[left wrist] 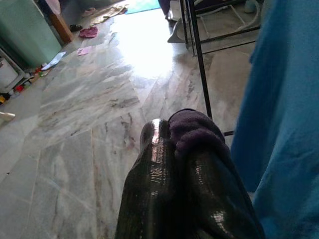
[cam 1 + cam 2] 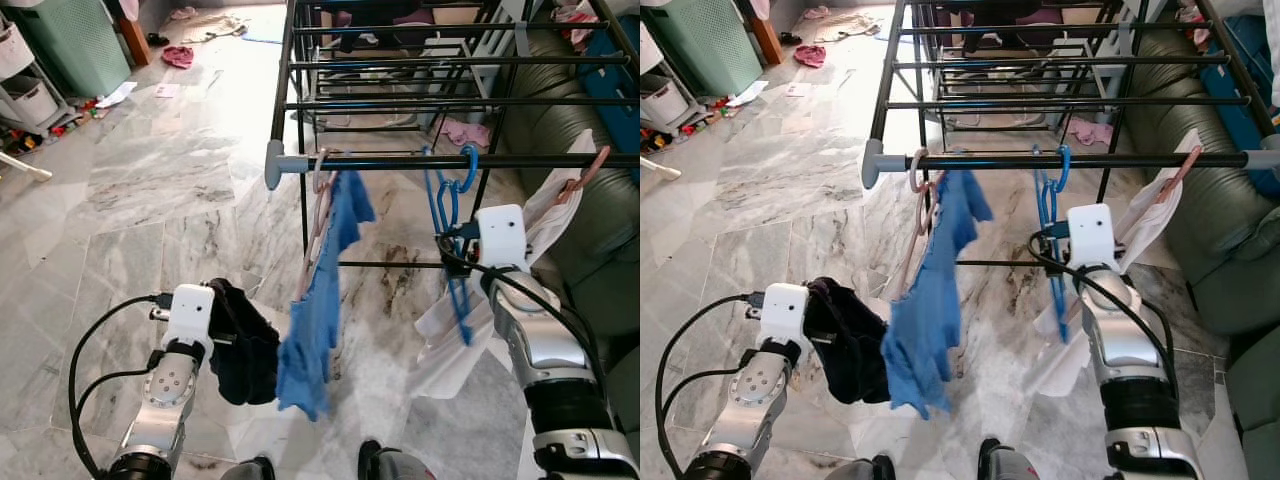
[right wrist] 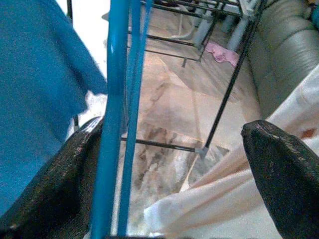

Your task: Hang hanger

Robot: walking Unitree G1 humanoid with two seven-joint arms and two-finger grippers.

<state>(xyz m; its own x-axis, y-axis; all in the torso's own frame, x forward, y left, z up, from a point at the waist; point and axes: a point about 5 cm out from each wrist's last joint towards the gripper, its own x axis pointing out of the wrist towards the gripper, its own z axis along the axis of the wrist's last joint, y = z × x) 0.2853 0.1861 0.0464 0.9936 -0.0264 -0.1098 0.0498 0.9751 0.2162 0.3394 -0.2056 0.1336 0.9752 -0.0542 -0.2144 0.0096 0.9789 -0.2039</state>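
Observation:
A blue hanger [image 2: 449,205] hangs by its hook on the front rail [image 2: 400,160] of a black drying rack. My right gripper [image 2: 447,243] is level with the hanger's body and open. In the right wrist view the blue hanger [image 3: 117,99] stands between the spread fingers, close against one finger [image 3: 65,174]. A pink hanger [image 2: 318,200] carrying a blue garment [image 2: 315,320] hangs further left on the same rail. My left gripper [image 2: 225,305] is low on the left, shut on a dark garment [image 2: 245,350]; its fingers [image 1: 154,159] pinch dark purple cloth.
A white cloth [image 2: 545,215] on another pink hanger hangs at the rail's right end, against a dark green sofa [image 2: 590,120]. A green basket [image 2: 70,40], white shelves [image 2: 25,90] and scattered clothes [image 2: 178,55] lie on the marble floor at the far left.

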